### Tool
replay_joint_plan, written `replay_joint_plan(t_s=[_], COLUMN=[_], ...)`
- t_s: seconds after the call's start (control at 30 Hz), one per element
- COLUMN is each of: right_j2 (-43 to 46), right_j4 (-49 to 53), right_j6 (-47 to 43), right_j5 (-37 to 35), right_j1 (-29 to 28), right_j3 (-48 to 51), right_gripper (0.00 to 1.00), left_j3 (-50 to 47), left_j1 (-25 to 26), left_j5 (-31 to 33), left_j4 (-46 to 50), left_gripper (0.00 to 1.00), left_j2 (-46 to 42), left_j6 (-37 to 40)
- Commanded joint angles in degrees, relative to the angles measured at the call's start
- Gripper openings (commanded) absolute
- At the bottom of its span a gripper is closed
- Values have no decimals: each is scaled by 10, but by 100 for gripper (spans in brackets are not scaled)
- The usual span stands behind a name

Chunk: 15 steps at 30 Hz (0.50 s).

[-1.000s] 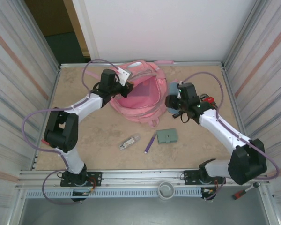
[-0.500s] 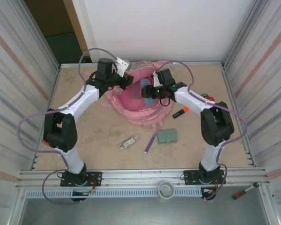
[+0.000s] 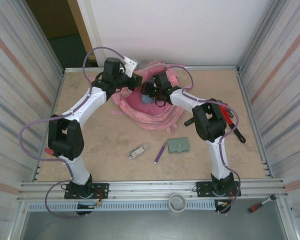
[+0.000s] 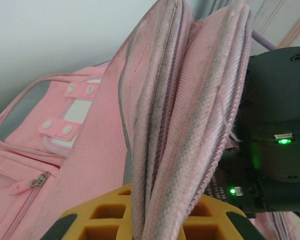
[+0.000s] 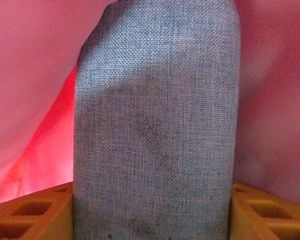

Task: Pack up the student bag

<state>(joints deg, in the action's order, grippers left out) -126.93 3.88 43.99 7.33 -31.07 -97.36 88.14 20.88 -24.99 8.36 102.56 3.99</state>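
Student bag [image 3: 157,114]: upper centre of the top view, mouth open. Your left gripper [image 4: 157,220] pinches its rim fabric and lifts it. Your right gripper [image 5: 152,215] is opening around the grey-blue pouch [image 5: 155,110], inside the pink mouth. Step: loading the pouch. Next, likely: let go fully.

I see my left arm [image 3: 87,105] and right arm [image 3: 219,157] in white links, black joints, looping lilac cables [image 3: 21,139]; fingers [image 5: 25,215] are yellow, grid-celled.

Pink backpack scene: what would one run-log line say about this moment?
left gripper: shut on rim of large pink fabric backpack | right gripper: opening around grey-blue fabric pouch, in backpack opening | table: purple pen, grey-green case
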Motion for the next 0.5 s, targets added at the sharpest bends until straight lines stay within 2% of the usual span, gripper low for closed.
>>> replay_joint_plan(t_s=[0.0,0.1,0.2,0.33,0.47], right_j2=[5,51,96,164,297], right_j4=[-90,-125,-119,-81,86], right_j6=[22,15,-3,-28,-144], right_j5=[42,74,93,118,13], right_j1=[-5,3,9,24,20], right_j3=[0,64,111,183,276], right_gripper=[73,79,85,80,83], left_j3=[46,45,45,38,10], left_j1=[5,5,4,4,0], left_j5=[-41,-21,-16,-10,-11], left_j4=[-87,-83,-85,-85,-92], left_gripper=[0,0,0,0,0], left_j2=[-11,-7,-1,4,2], left_j6=[-13,-13,-18,-16,-16])
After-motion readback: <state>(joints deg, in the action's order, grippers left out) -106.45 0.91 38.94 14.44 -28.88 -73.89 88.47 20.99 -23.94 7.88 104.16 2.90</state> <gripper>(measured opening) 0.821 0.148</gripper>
